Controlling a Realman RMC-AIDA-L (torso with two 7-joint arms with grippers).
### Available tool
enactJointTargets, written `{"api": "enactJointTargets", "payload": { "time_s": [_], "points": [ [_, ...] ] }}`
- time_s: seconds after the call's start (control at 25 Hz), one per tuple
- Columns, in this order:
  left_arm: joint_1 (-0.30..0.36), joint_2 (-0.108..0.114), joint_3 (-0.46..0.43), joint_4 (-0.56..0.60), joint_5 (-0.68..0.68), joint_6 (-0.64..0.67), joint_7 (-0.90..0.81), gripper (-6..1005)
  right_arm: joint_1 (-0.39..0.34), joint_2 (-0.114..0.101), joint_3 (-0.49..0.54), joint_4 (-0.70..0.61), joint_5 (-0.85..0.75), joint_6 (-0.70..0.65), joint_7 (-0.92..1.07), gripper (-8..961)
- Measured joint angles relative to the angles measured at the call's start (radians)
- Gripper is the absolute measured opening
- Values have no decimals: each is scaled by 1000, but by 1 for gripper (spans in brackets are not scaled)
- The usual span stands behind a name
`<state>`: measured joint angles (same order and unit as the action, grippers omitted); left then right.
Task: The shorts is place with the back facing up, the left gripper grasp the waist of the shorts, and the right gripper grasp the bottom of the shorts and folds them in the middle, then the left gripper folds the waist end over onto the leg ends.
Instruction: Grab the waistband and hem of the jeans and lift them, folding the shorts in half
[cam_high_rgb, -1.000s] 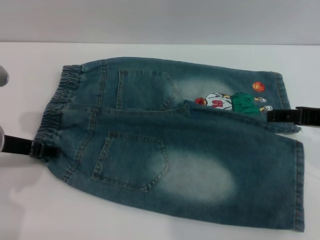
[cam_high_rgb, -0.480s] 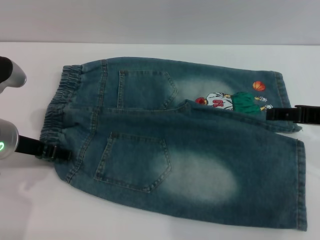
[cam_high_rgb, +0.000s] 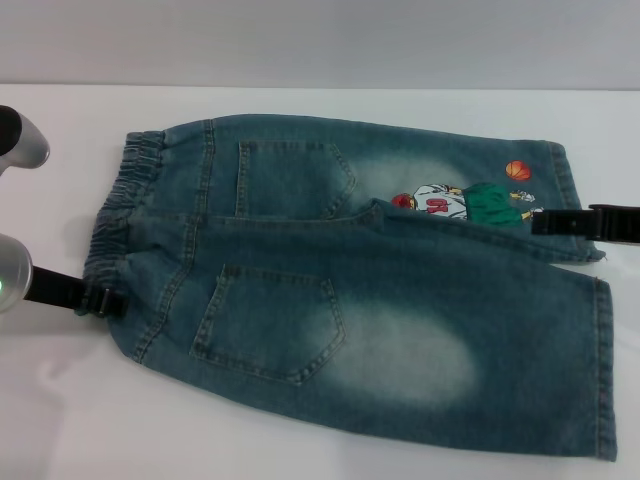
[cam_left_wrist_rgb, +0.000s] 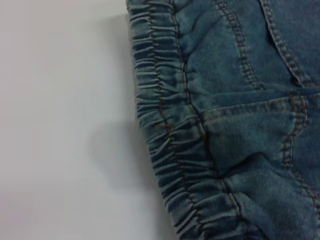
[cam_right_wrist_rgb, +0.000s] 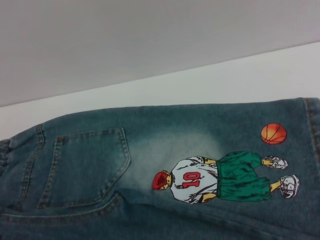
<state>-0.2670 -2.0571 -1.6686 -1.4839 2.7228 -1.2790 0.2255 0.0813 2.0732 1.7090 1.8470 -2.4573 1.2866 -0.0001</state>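
Blue denim shorts (cam_high_rgb: 350, 290) lie flat on the white table (cam_high_rgb: 60, 420), back pockets up, with the elastic waist (cam_high_rgb: 120, 215) at the left and the leg ends (cam_high_rgb: 600, 370) at the right. My left gripper (cam_high_rgb: 98, 299) is closing on the near corner of the waist, its black finger lying over the fabric. The left wrist view shows the gathered waistband (cam_left_wrist_rgb: 170, 140) close up. My right gripper (cam_high_rgb: 545, 222) is open above the hem where the two legs meet, beside a cartoon basketball-player print (cam_right_wrist_rgb: 220, 177).
Silver segments of the left arm (cam_high_rgb: 20, 140) hang over the table's left edge. Bare white tabletop runs along the front and the left of the shorts. A grey wall (cam_high_rgb: 320, 40) stands behind the table.
My left gripper moved right, pushing the waist corner with it and bunching the waistband slightly. More of the silver left arm has come into view. The right gripper shifted a little toward the back.
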Motion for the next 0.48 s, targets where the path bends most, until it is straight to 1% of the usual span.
{"api": "enactJointTargets", "payload": {
  "time_s": [0.32, 0.4, 0.48],
  "points": [
    [1, 0, 1, -14, 2, -9, 1, 484, 12, -2, 2, -19, 0, 2, 0, 795],
    [3, 1, 1, -43, 3, -28, 1, 449, 9, -2, 2, -22, 0, 10, 0, 795],
    [6, 1, 0, -60, 3, -35, 0, 435, -3, -1, 2, -27, -1, 28, 7, 796]
  ]
}}
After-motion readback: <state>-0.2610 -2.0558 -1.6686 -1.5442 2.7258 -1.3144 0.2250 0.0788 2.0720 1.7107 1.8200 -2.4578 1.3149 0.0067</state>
